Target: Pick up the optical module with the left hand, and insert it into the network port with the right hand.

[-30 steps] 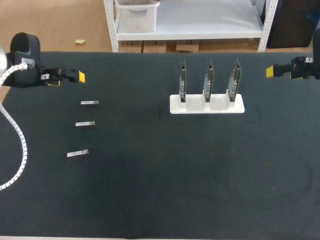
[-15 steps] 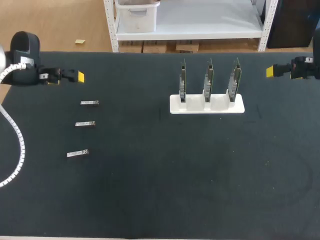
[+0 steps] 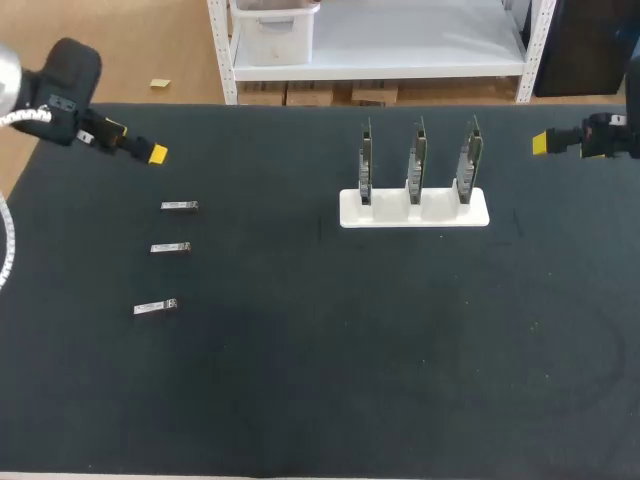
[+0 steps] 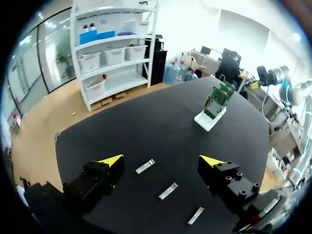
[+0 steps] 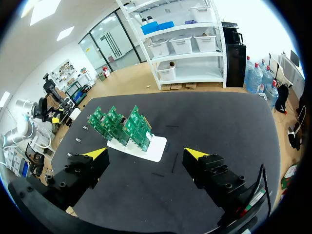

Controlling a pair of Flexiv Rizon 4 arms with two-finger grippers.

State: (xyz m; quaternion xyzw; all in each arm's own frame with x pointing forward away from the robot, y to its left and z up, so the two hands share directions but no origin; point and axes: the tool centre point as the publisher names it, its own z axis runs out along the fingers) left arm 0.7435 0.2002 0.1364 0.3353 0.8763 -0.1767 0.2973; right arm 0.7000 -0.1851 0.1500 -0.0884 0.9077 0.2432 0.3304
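We have 3 optical modules on the black bench (image 3: pixel 300 350), stacked in a column at the left of the frame in the head view: the top module (image 3: pixel 179 206), the middle module (image 3: pixel 170 247) and the bottom module (image 3: pixel 155 307). Each lies flat with its long axis running left to right in the frame, and the bottom one is slightly skewed. None is held.

Our left fingers (image 3: pixel 157 154) hang at the upper left of the frame, near the top module but apart from it. That module lies below and a little right of the tips. In the left wrist view these fingers stand wide, with nothing gripped. The modules lie ahead of them, slanted to the line between the tips, so we judge the wrist must turn before closing across a module's narrow sides.

Our right fingers (image 3: pixel 541 143) sit at the upper right, also wide and empty, well apart from the modules. They are nearer the white stand (image 3: pixel 413 208), which holds 3 green network cards (image 3: pixel 418 158) upright. We cannot make out the ports themselves.

The left arm is clearly the nearer one for the pick. We can read no print on the modules or cards.
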